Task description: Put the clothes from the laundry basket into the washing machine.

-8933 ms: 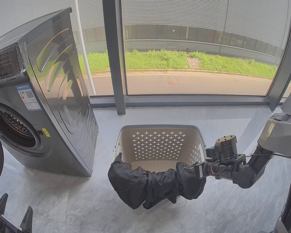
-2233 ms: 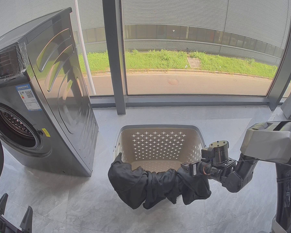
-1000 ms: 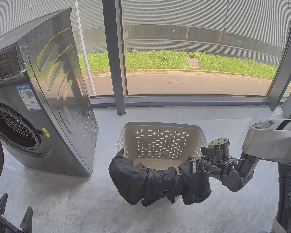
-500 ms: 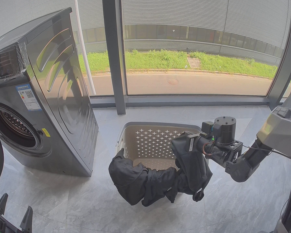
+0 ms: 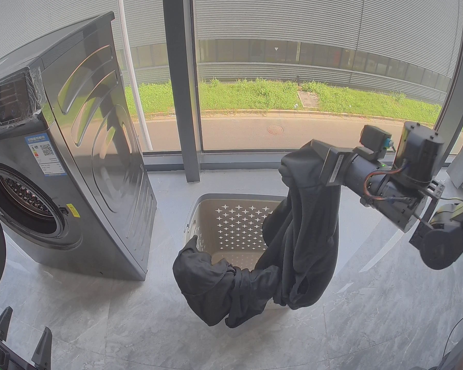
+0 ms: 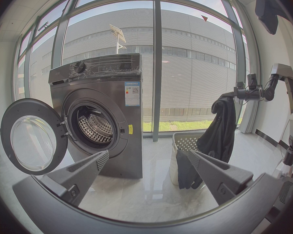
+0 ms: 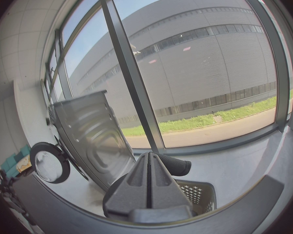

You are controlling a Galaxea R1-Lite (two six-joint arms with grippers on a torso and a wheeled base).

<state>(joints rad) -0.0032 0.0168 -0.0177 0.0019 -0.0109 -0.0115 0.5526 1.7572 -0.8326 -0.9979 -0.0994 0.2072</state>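
Note:
My right gripper (image 5: 314,156) is shut on one end of a black garment (image 5: 306,237), held high above the right side of the cream laundry basket (image 5: 226,201). The cloth hangs down from it, and its other end stays bunched over the basket's near rim. In the right wrist view the fingers (image 7: 148,154) are pressed together with black cloth (image 7: 176,167) beyond them. The grey washing machine (image 5: 72,129) stands at the left with its drum (image 5: 23,207) uncovered. My left gripper (image 5: 23,337) is open, low at the near left, far from the basket.
The machine's round door (image 6: 32,137) is swung wide open toward the near left. A glass wall with a dark pillar (image 5: 180,78) runs behind the basket. Bare tiled floor (image 5: 139,325) lies between machine and basket.
My right arm has risen and swung back, pulling the gripped end of the garment from the basket's rim to well above it. The basket shifted slightly. The left arm kept still.

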